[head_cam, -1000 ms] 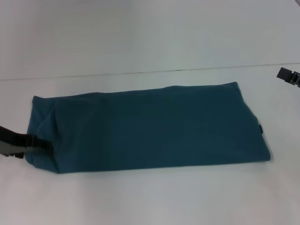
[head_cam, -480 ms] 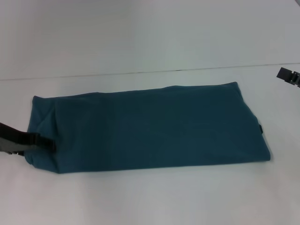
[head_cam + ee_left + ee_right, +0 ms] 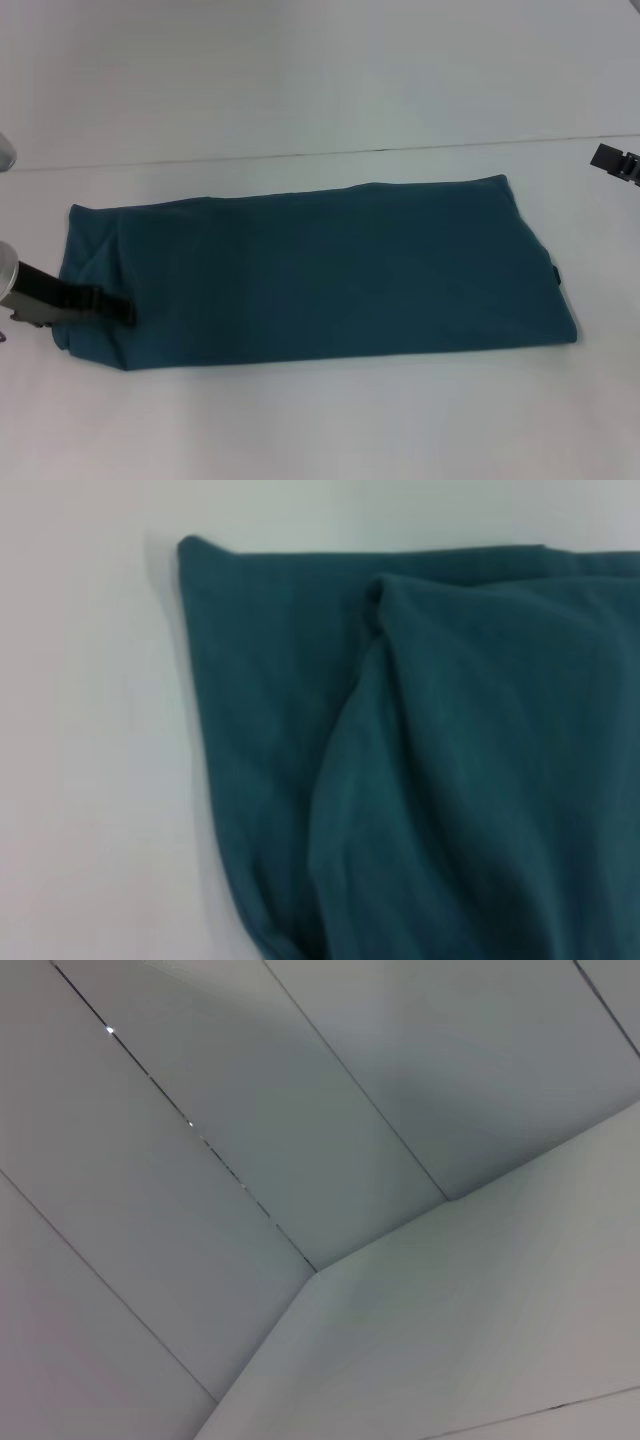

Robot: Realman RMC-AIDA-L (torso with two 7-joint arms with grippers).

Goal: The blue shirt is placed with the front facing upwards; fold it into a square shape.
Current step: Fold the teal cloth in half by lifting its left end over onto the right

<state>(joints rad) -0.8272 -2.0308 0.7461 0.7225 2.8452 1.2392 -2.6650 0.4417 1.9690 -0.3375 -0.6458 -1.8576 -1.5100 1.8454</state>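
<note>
The blue shirt [image 3: 320,270] lies as a long folded band across the white table, plain teal side up, with no lettering showing. A small dark tag [image 3: 555,273] sticks out at its right end. My left gripper [image 3: 118,307] reaches in from the left and sits over the shirt's near left corner. In the left wrist view the blue shirt [image 3: 450,760] fills most of the picture, one folded layer lying over another beside a square corner. My right gripper [image 3: 612,160] hangs at the far right edge, well away from the cloth.
The white table [image 3: 300,420] runs on in front of the shirt and behind it, across a seam [image 3: 300,155] in its top. The right wrist view shows only pale wall panels [image 3: 250,1110] and a table corner.
My left gripper has slid to the right, from the shirt's left edge to farther over its near left corner. The shirt and the right arm have not moved.
</note>
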